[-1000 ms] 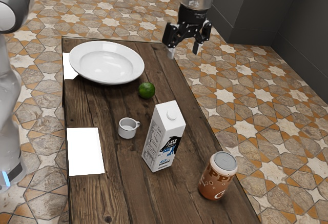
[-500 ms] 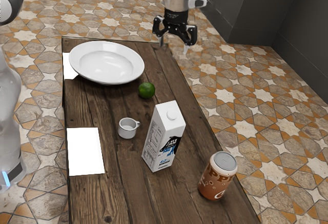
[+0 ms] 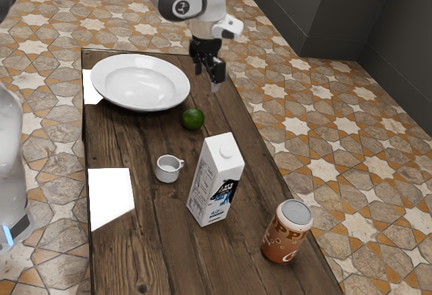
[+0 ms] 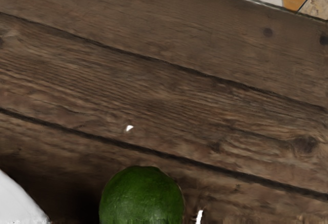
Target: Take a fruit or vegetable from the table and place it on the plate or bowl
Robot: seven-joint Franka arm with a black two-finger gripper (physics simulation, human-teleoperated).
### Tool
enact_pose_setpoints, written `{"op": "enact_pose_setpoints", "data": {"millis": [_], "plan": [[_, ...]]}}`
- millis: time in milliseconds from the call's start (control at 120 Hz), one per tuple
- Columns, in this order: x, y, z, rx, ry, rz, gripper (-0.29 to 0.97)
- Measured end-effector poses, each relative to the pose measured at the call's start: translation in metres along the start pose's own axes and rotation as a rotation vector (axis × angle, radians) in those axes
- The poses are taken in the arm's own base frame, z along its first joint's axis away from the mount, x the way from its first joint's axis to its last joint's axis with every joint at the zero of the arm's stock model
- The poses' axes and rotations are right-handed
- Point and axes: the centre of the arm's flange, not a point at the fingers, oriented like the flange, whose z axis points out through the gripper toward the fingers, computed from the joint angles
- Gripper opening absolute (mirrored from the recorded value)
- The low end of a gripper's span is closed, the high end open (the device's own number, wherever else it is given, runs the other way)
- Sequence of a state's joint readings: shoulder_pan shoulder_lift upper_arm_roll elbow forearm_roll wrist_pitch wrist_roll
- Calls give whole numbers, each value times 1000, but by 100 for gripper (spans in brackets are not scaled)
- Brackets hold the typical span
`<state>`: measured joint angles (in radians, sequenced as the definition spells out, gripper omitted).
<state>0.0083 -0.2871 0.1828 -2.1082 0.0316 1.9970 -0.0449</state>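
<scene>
My claw (image 3: 208,79) hangs open and empty over the desk (image 3: 162,241), close to its long edge with tiled floor (image 3: 324,126) past it. Lime (image 3: 194,118) sits on the desk below the claw, apart from it, bare wood all round. Plate (image 3: 140,81) just beside the claw. Carton (image 3: 216,180) beyond the lime, well apart.

A green lime (image 4: 142,196) lies on the dark wooden table (image 4: 169,80), near the white plate (image 4: 14,204).
</scene>
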Motion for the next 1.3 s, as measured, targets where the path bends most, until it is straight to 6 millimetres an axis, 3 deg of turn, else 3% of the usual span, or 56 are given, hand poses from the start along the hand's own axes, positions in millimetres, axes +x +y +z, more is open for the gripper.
{"op": "enact_pose_setpoints", "data": {"millis": [108,308,433,617,867,1033,1300], "plan": [[-16,1,7,-3,-12,102,68],[-20,6,-2,2,-17,327,68],[-32,1,14,-7,-70,419,68],[-35,-32,20,-8,-98,474,68],[-35,-11,26,-25,-112,711,68],[-36,-11,37,-53,-124,802,68],[-36,-43,44,-54,-141,861,68]]}}
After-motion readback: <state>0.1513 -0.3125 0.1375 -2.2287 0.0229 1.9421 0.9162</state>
